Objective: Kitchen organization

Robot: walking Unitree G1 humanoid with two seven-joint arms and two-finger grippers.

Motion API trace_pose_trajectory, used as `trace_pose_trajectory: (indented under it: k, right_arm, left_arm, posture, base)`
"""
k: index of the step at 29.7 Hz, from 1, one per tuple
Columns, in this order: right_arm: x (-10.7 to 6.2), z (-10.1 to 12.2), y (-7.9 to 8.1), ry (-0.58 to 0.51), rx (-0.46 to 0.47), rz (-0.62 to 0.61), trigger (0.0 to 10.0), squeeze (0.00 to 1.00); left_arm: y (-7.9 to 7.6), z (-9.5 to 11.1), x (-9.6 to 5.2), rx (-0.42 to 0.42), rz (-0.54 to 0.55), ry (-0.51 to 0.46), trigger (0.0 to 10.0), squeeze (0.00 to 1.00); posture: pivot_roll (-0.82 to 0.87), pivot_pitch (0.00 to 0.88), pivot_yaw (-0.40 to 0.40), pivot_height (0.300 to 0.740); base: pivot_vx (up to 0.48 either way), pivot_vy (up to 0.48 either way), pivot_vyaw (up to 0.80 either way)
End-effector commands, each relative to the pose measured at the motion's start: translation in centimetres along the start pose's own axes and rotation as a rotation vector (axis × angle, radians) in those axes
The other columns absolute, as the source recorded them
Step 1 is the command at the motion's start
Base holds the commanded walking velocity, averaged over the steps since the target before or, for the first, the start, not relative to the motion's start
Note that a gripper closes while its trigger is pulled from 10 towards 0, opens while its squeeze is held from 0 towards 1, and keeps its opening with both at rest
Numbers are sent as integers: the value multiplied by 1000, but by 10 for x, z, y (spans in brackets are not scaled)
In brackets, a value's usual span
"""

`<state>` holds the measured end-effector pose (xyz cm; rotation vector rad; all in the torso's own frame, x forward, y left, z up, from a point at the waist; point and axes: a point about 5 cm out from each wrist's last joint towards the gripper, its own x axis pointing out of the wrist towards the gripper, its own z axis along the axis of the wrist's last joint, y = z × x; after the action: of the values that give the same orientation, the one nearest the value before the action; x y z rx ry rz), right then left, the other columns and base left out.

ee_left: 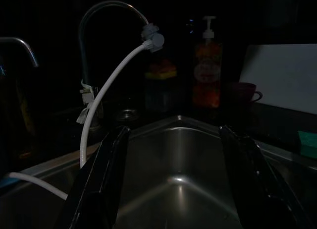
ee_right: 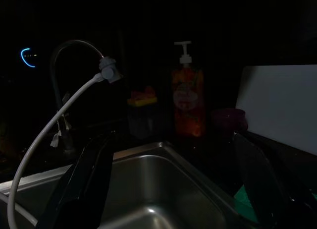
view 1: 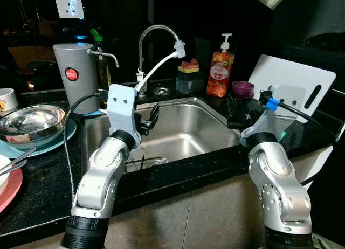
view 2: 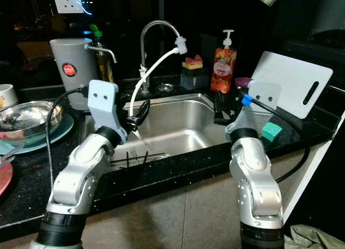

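Observation:
A steel sink (view 1: 183,136) is set into the black counter in front of me. My left gripper (view 1: 148,119) hangs open over the sink's left side, its two black fingers (ee_left: 106,179) spread wide with nothing between them. My right gripper (view 1: 237,117) is open at the sink's right rim, beside a purple cup (view 1: 243,89). Dark chopsticks (view 2: 137,156) lie on the sink floor near the front. A curved faucet (view 1: 156,29) with a white hose (view 1: 159,68) rises behind the basin. An orange soap bottle (view 1: 220,74) stands at the back right.
A white cutting board (view 1: 294,79) leans at the far right, with a green sponge (view 2: 271,131) before it. On the left counter stand a grey jug (view 1: 75,76), a steel bowl (view 1: 29,122) on a teal plate (view 1: 67,131), and a red plate (view 1: 8,189).

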<state>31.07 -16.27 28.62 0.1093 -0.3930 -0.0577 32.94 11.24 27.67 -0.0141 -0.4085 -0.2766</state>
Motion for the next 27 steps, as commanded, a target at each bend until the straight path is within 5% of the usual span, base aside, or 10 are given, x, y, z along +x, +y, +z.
trace_pose_trajectory:
  k: [1, 27]
  right_arm:
    - [0, 1, -1, -3, -4, 0, 10000, 0]
    - [4, 3, -1, -9, -14, 12, 10000, 0]
  left_arm:
    - [-4, 1, 2, -16, -23, -6, 10000, 0]
    - [-3, 1, 1, -18, -15, -16, 10000, 0]
  posture:
    - [13, 0, -41, 740]
    - [20, 0, -61, 740]
  base:
    - [0, 0, 0]
    - [0, 0, 0]
